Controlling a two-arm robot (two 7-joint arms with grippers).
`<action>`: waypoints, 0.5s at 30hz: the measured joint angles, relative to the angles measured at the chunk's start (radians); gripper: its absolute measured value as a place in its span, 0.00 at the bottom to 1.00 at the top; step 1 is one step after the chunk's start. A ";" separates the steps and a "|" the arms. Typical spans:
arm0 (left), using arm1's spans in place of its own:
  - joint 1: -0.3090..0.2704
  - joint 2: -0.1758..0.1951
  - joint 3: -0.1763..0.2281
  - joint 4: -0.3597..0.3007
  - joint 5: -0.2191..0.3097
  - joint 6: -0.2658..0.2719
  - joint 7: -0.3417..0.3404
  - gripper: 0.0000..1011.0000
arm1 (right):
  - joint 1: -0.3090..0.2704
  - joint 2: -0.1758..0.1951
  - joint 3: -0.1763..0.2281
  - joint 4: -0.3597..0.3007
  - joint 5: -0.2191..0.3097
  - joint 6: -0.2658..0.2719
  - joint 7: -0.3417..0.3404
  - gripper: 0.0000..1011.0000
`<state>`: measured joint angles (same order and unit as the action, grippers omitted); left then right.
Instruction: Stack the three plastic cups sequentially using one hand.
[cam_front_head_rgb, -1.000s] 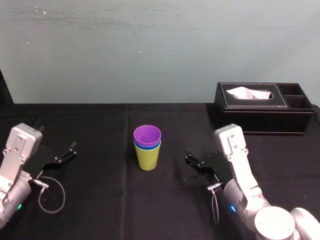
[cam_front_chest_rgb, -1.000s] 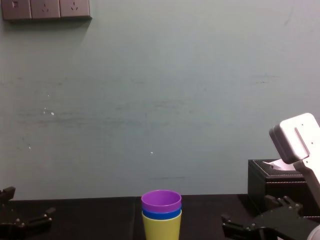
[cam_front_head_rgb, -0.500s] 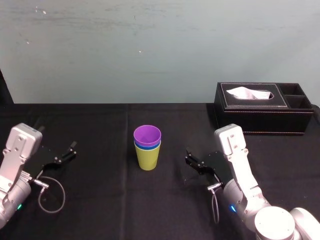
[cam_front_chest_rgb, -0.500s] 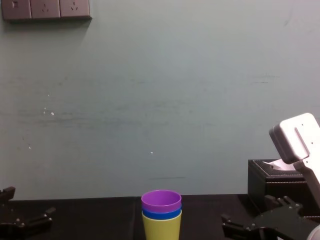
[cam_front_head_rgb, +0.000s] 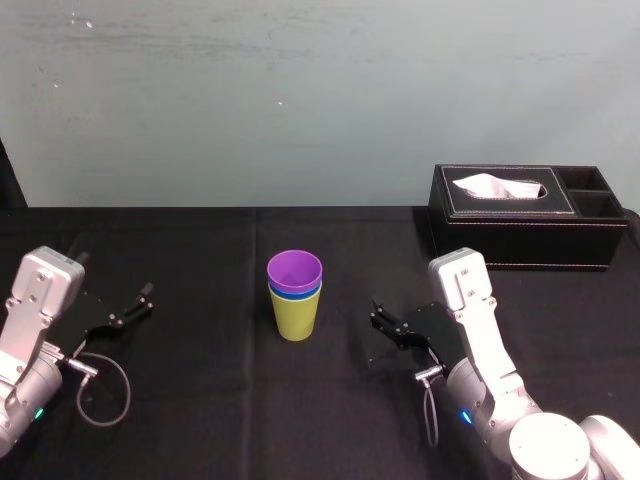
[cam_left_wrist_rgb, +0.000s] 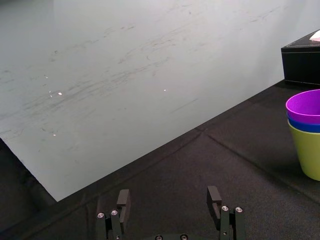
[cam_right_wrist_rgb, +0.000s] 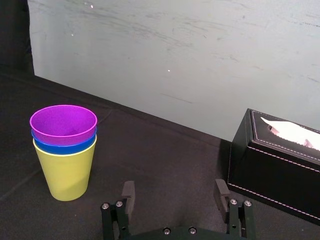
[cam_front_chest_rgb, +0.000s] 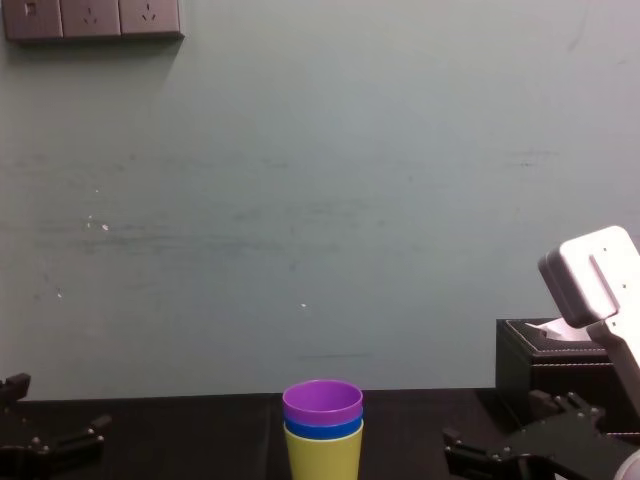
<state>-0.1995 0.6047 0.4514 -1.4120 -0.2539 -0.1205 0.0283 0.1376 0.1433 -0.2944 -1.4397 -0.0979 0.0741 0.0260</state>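
Plastic cups (cam_front_head_rgb: 295, 300) stand nested as one upright stack near the middle of the black bench (cam_front_head_rgb: 200, 420). The yellow-green cup (cam_front_head_rgb: 295, 320) forms the base and rests on the bench. The blue cup (cam_front_head_rgb: 295, 293) sits inside it with just a narrow rim band showing. The purple cup (cam_front_head_rgb: 295, 270) is innermost and uppermost, mouth upward. The right tool (cam_front_head_rgb: 378, 320) is low over the bench to the right of the stack and apart from it, pointing toward it. Its two fingers (cam_right_wrist_rgb: 128, 192) are spread and released, with nothing between them. The left tool (cam_front_head_rgb: 135, 305) is well apart from the stack on the left side of the bench, likewise released and empty. A black tissue box (cam_front_head_rgb: 520, 235) stands at the far right of the bench, near the pale wall (cam_front_head_rgb: 300, 100).
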 joint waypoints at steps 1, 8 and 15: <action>0.000 0.000 0.000 0.000 0.000 0.000 0.000 0.99 | 0.000 0.000 0.000 0.000 0.000 0.000 0.000 0.99; 0.000 0.000 0.000 0.000 0.000 0.000 0.000 0.99 | 0.000 0.000 0.000 0.000 0.000 0.000 0.000 0.99; 0.000 0.000 0.000 0.000 0.000 0.000 0.000 0.99 | 0.000 0.000 0.000 0.000 0.000 0.000 0.000 0.99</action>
<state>-0.1995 0.6047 0.4514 -1.4120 -0.2539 -0.1205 0.0283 0.1376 0.1433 -0.2944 -1.4397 -0.0979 0.0741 0.0261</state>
